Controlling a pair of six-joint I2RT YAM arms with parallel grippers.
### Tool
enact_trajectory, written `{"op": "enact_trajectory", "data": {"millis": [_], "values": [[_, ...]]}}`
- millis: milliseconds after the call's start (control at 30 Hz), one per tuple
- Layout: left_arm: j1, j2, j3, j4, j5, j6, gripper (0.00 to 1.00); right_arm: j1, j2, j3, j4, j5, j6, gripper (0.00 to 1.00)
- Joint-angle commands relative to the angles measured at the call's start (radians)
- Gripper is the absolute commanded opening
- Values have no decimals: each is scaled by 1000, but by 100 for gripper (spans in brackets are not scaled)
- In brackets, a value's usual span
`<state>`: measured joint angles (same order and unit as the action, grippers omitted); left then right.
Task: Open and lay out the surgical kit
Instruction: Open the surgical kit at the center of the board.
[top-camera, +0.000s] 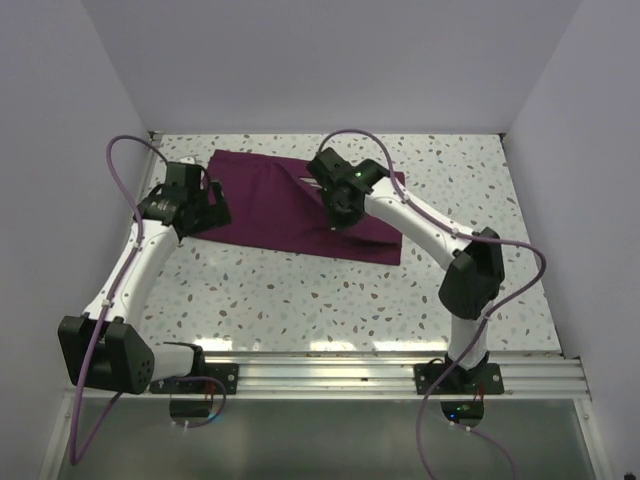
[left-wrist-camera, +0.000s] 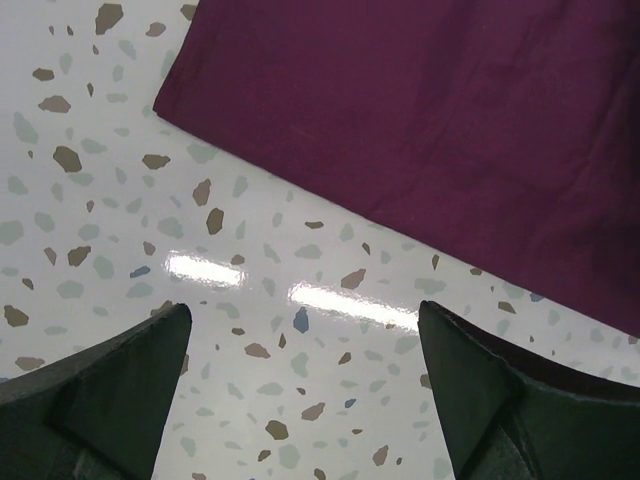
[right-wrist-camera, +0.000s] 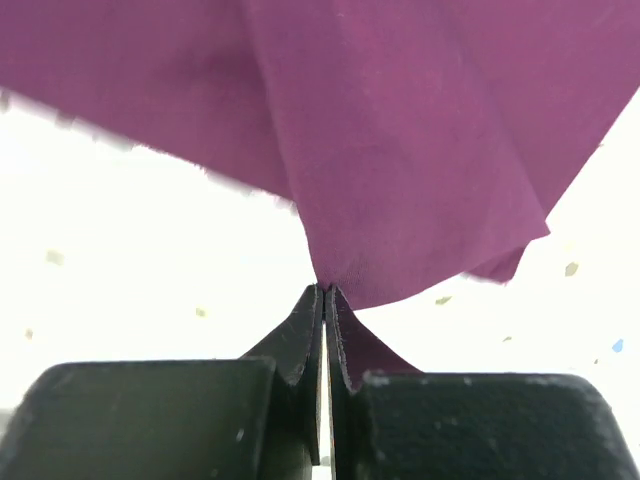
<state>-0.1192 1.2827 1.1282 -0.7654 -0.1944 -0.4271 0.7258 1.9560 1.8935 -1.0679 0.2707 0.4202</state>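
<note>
The dark magenta cloth wrap (top-camera: 275, 205) lies spread at the back of the table. My right gripper (top-camera: 336, 218) is over its right half. In the right wrist view the gripper (right-wrist-camera: 325, 290) is shut on a pinched fold of the cloth (right-wrist-camera: 400, 150), which rises in a tent to the fingertips. My left gripper (top-camera: 215, 208) is at the cloth's left edge. In the left wrist view it (left-wrist-camera: 302, 312) is open and empty over bare table, with the cloth's edge (left-wrist-camera: 430, 120) just beyond the fingers. The steel tray and the instruments are hidden.
The speckled white tabletop (top-camera: 300, 300) stretches in front of the cloth. White walls close the back and both sides. A metal rail (top-camera: 330, 375) with both arm bases runs along the near edge.
</note>
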Motion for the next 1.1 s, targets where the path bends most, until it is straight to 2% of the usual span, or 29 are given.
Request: {"op": "enact_trajectory", "data": {"millis": [0,167,300,467,567,600,633,667,833,933,1067], "values": [[-2,10,77,17,-23,-12,100,90,-159,-121,-27,-112,23,0],[-3,40,179,-32,-59,-45,100,227,-376,-348,-20,-252,68,0],[-2,63,290,-98,-109,-82,100,391,-641,-586,-64,-293,146,0],[-2,63,426,-186,-143,-143,100,443,-887,-798,-118,-402,242,0],[-2,40,443,-222,-143,-188,100,445,-982,-895,-171,-392,235,0],[-2,15,435,-224,-143,-197,100,445,-991,-919,-202,-363,233,24],[-2,1,414,-227,-142,-209,100,445,-991,-924,-220,-338,236,72],[-2,-11,401,-227,-140,-216,100,443,-984,-924,-236,-323,236,98],[-2,-68,282,-206,-111,-193,100,445,-942,-828,-293,-205,236,98],[-2,-72,201,-126,-77,-150,100,443,-905,-742,-293,-81,252,98],[-2,-31,139,-3,-19,-52,100,417,-803,-599,-198,16,241,98]]}}
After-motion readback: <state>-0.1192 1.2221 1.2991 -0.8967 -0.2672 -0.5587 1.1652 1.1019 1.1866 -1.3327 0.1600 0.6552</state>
